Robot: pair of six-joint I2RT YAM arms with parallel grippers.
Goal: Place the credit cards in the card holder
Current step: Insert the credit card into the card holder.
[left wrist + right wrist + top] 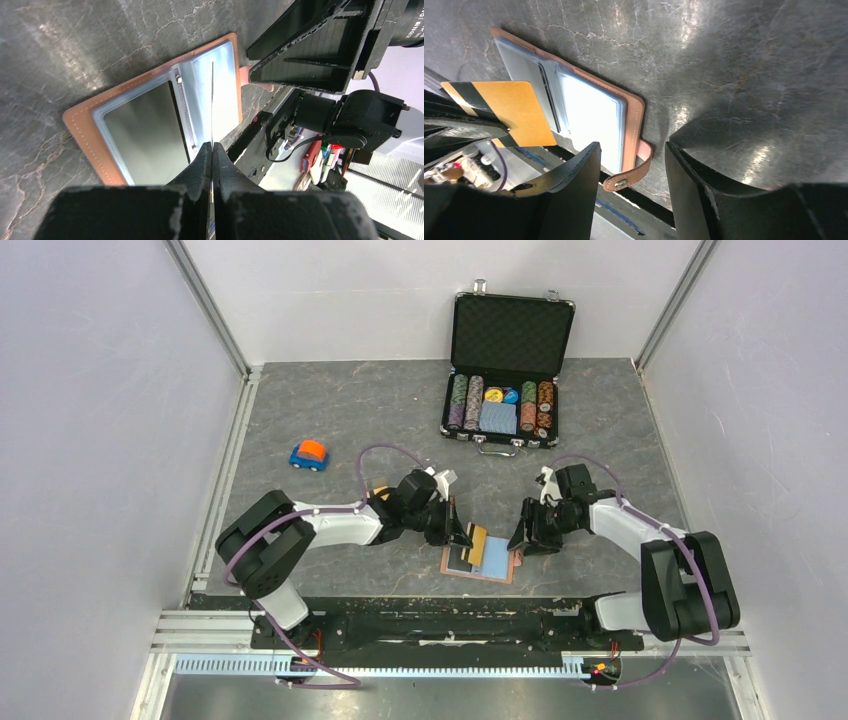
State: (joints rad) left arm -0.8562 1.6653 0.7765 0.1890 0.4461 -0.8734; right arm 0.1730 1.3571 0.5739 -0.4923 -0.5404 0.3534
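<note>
The card holder (497,560) lies open on the table near the front edge, tan leather outside, blue with clear sleeves inside (150,125). My left gripper (466,537) is shut on a gold-orange credit card (519,112) with a black stripe. It holds the card on edge (212,100) just above the holder's middle. My right gripper (631,150) stands open at the holder's right side. The snap tab (631,177) curls up between its fingers (310,65) and does not touch them. The left gripper (212,147) pinches the card's left edge.
An open black poker-chip case (510,390) stands at the back of the table. A small blue and orange toy car (309,454) sits at the left. The table's front edge and a black rail (450,625) run just below the holder.
</note>
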